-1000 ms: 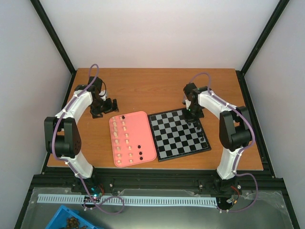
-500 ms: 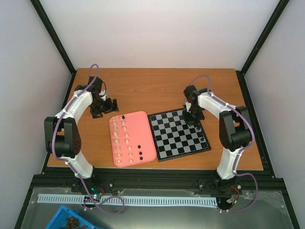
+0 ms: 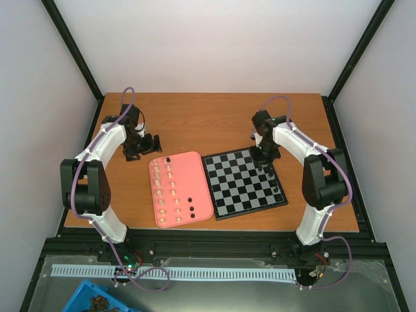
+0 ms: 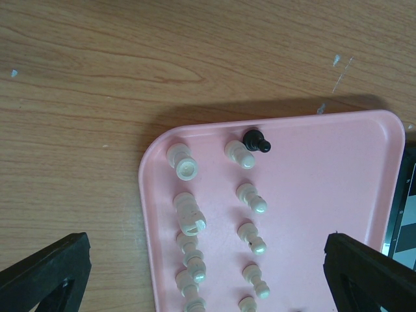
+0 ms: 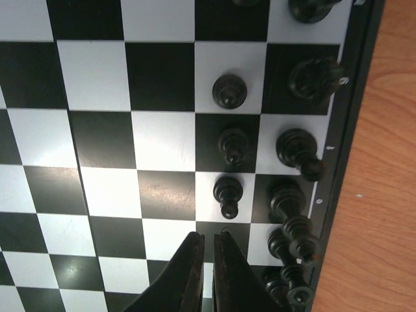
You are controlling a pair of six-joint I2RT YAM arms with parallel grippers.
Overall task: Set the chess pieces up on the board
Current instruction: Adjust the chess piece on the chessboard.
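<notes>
The board [image 3: 235,189] lies right of centre on the table. Several black chess pieces [image 3: 271,176] stand along its right edge. In the right wrist view, three black pawns [image 5: 227,193] stand in a column beside a row of taller black pieces [image 5: 298,151]. My right gripper [image 5: 209,237] hovers over the board [image 5: 97,78] just below the lowest pawn, shut, with nothing visible between its fingers. My left gripper [image 4: 207,242] is wide open above the far end of the pink tray [image 4: 325,169]. The tray holds cream pieces [image 4: 184,162] and a few black ones [image 4: 257,140].
The pink tray [image 3: 195,175] sits left of the board, touching its edge. It carries two columns of cream pieces [image 3: 166,188] and four black ones [image 3: 191,205]. Bare wooden table [image 3: 208,123] stretches behind both. Black frame posts stand at the table's corners.
My right arm has shifted slightly at the board's far right corner, its elbow swinging a little to the right. The left arm has not moved.
</notes>
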